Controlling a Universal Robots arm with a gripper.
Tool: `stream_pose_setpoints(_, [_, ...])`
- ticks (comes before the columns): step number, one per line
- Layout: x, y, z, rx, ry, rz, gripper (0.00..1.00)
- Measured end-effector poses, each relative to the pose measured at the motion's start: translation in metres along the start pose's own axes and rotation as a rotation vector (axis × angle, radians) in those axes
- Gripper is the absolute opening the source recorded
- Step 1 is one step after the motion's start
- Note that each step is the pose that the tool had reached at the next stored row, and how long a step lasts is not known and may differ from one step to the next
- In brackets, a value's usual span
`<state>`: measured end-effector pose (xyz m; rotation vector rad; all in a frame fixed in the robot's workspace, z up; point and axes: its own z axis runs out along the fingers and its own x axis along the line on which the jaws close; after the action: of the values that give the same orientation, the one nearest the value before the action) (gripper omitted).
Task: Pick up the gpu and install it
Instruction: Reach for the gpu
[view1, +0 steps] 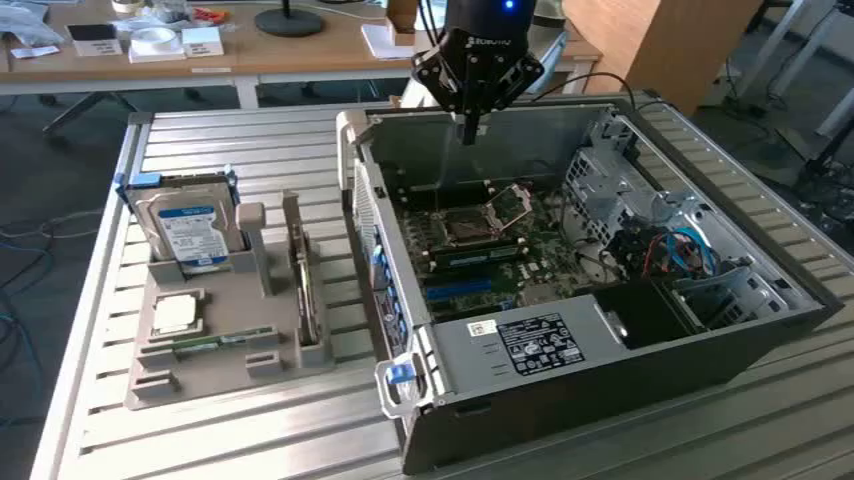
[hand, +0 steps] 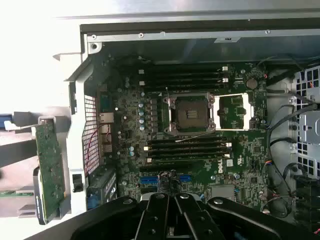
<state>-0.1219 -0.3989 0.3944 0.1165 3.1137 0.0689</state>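
We judge the pick-up not yet begun. The pincer (view1: 467, 128), closed tight and holding nothing, hangs over the far side of the open computer case (view1: 574, 400), well apart from the gpu (view1: 304, 290). The gpu stands on edge in the grey holder (view1: 254, 375) on the worktop (view1: 227, 140), to the exterior view's left of the case. The holder also carries a hard drive (view1: 187, 228) and a processor chip (view1: 174, 312). The motherboard (view1: 487, 250) lies inside the case. Grasping the card would call for opened jaws set across its thin top edge.

The gripper (view1: 469, 132) is black, the motherboard (view1: 527, 238) green, the blue-labelled hard drive (view1: 187, 232) silver, the holder (view1: 227, 335) grey, the ribbed worktop (view1: 227, 130) silvery.
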Motion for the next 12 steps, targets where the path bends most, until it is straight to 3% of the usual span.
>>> stream_pose_setpoints(12, [0.0016,0.0,-0.0017,0.0001,0.0002,0.0,0.11])
